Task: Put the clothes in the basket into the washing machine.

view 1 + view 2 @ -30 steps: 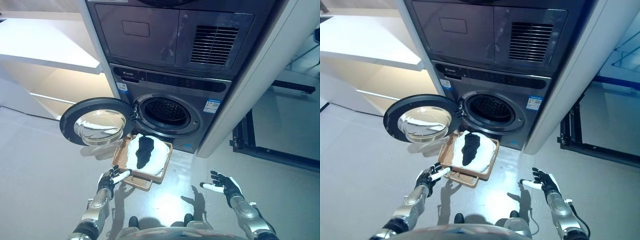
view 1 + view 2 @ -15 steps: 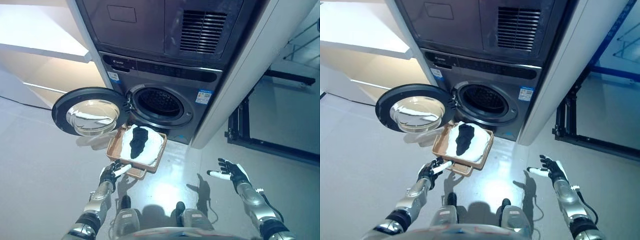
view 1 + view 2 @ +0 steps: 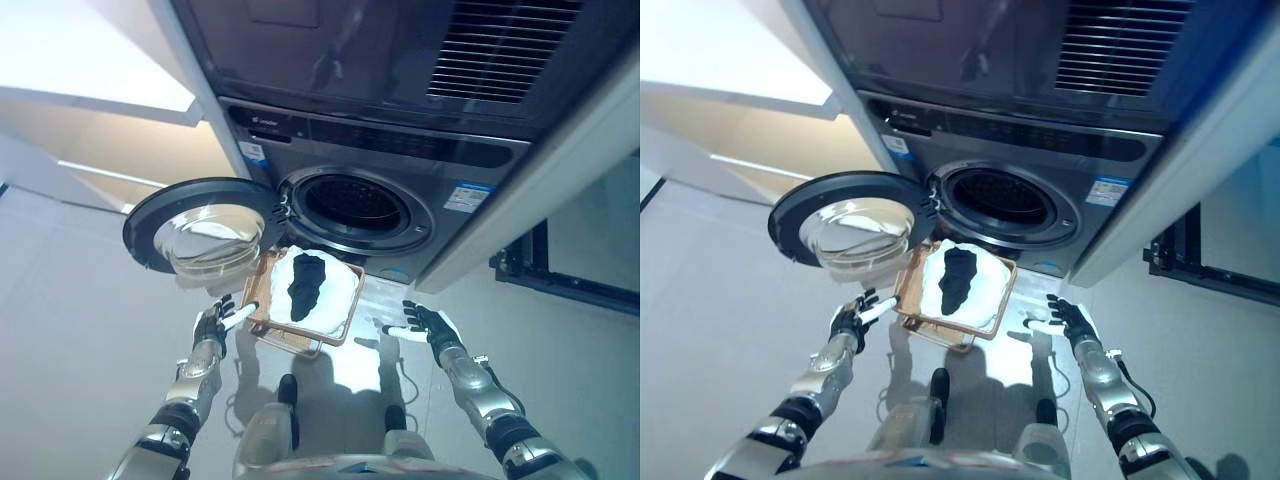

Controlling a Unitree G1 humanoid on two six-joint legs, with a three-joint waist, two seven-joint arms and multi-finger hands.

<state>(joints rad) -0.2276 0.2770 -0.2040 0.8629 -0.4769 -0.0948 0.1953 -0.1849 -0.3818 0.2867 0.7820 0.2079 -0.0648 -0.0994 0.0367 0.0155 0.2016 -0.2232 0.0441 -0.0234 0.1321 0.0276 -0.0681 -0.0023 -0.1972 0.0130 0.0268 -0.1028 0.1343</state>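
Soft white and black clothes (image 3: 305, 288) fill brown wicker basket (image 3: 262, 322); limp, light, best gathered mid-heap. Left robot hand (image 3: 213, 324) and right robot hand (image 3: 424, 323) both released.

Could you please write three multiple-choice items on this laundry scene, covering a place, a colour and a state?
1. Where is the basket?
A. on the floor below the washing machine opening
B. on the white shelf
C. inside the drum

2. What colour is the garment lying on the white cloth?
A. red
B. black
C. yellow

3. How is the washer door?
A. shut
B. swung open to the left
C. removed

Answers: 1 A, the basket sits on the floor under the opening. 2 B, a black piece tops the white cloth. 3 B, the round door hangs open leftward.
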